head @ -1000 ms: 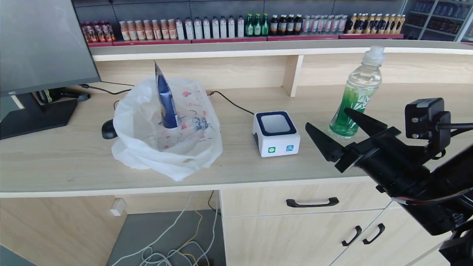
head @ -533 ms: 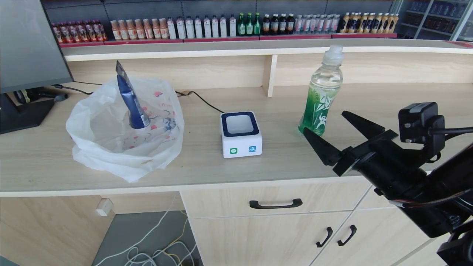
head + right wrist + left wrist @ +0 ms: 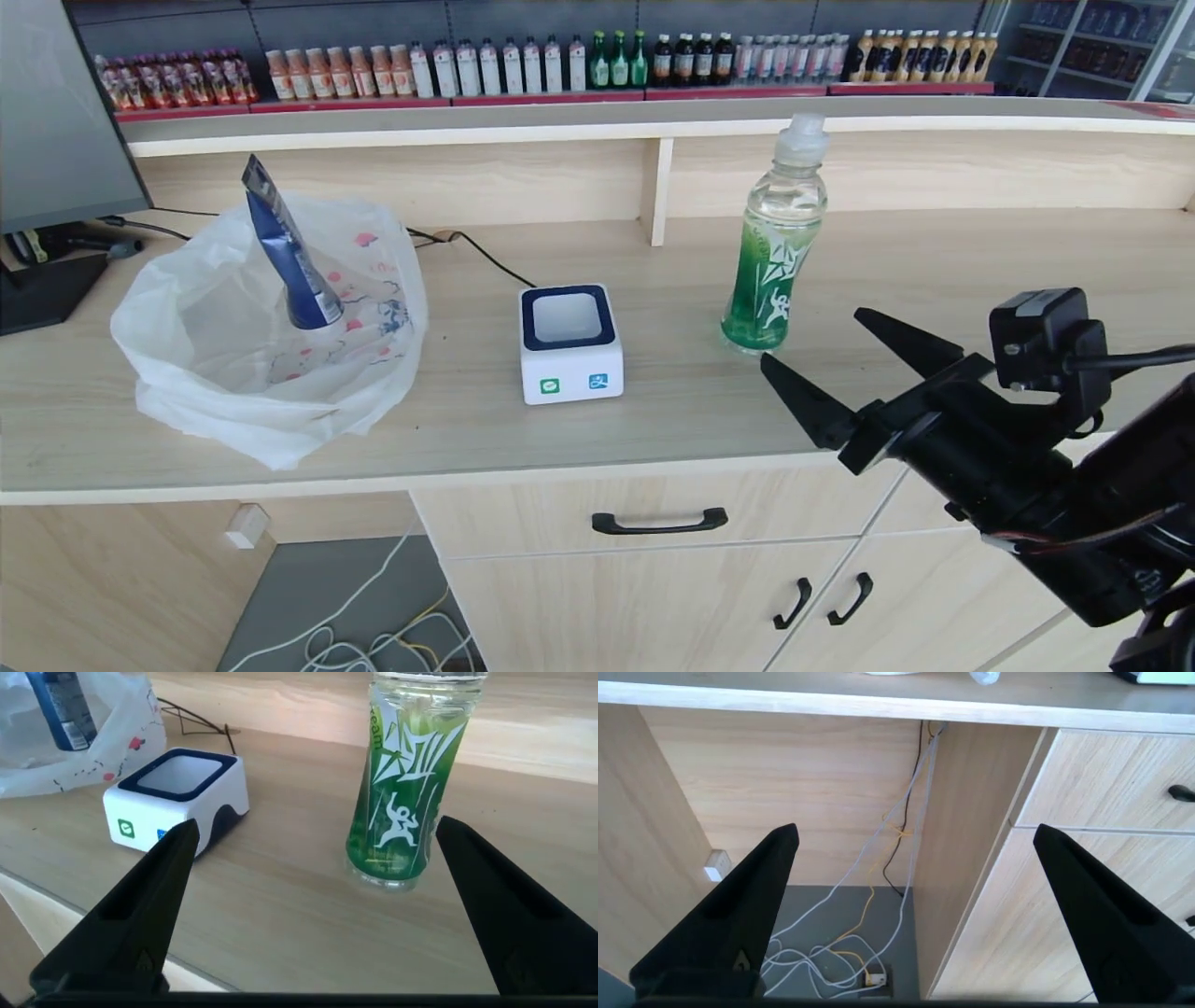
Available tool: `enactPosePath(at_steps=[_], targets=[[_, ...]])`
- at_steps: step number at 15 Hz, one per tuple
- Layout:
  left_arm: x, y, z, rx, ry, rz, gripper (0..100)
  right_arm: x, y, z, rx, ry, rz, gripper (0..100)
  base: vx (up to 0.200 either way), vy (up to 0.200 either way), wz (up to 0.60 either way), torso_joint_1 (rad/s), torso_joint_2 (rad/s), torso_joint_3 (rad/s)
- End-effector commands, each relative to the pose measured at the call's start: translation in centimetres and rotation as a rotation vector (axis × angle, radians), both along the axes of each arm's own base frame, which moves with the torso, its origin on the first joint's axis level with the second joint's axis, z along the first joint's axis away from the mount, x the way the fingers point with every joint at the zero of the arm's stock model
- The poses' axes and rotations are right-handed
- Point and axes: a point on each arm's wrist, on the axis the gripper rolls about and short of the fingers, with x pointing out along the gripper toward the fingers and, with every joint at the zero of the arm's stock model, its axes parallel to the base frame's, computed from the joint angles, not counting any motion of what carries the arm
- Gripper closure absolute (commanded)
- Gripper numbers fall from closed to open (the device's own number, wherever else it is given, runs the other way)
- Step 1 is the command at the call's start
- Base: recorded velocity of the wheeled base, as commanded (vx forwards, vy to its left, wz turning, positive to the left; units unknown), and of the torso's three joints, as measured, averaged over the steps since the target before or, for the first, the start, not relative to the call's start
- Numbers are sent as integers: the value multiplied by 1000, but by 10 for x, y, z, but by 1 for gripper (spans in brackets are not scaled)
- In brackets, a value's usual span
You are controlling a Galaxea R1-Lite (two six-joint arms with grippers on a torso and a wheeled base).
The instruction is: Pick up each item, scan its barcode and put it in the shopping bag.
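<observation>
Partly hidden: blue pouch (image 3: 285,247), lower end sunk in crinkled white shopping bag (image 3: 187,373), 9 o'clock of boxy scanner (image 3: 569,343). Clear green-labelled bottle (image 3: 775,243) upright on wood counter (image 3: 653,411), 3 o'clock of scanner. Right gripper (image 3: 812,336) released, empty, near bottle. Left gripper (image 3: 915,831) spread wide, empty.

The counter (image 3: 672,411) is matt, pale wood grain. The bag (image 3: 196,373) is thin, crinkled, translucent plastic; the pouch (image 3: 289,252) in it looks like glossy foil. The bottle (image 3: 773,261) is clear glossy plastic, the scanner (image 3: 571,366) smooth white plastic.
</observation>
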Motion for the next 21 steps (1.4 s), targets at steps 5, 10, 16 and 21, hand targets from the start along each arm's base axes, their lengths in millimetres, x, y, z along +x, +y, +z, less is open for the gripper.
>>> enactPosePath(at_steps=[5, 10, 16, 21], targets=[[0, 0, 0, 0, 0, 0, 0, 9, -5, 1, 42, 14, -72, 0, 0, 0, 0, 0, 0, 0], [0, 0, 0, 0, 0, 0, 0, 62, 7, 10, 104, -46, -167, 0, 0, 0, 0, 0, 0, 0], [0, 0, 0, 0, 0, 0, 0, 78, 23, 2, 87, -46, -152, 0, 0, 0, 0, 0, 0, 0], [0, 0, 0, 0, 0, 0, 0, 97, 26, -6, 84, -40, -173, 0, 0, 0, 0, 0, 0, 0]])
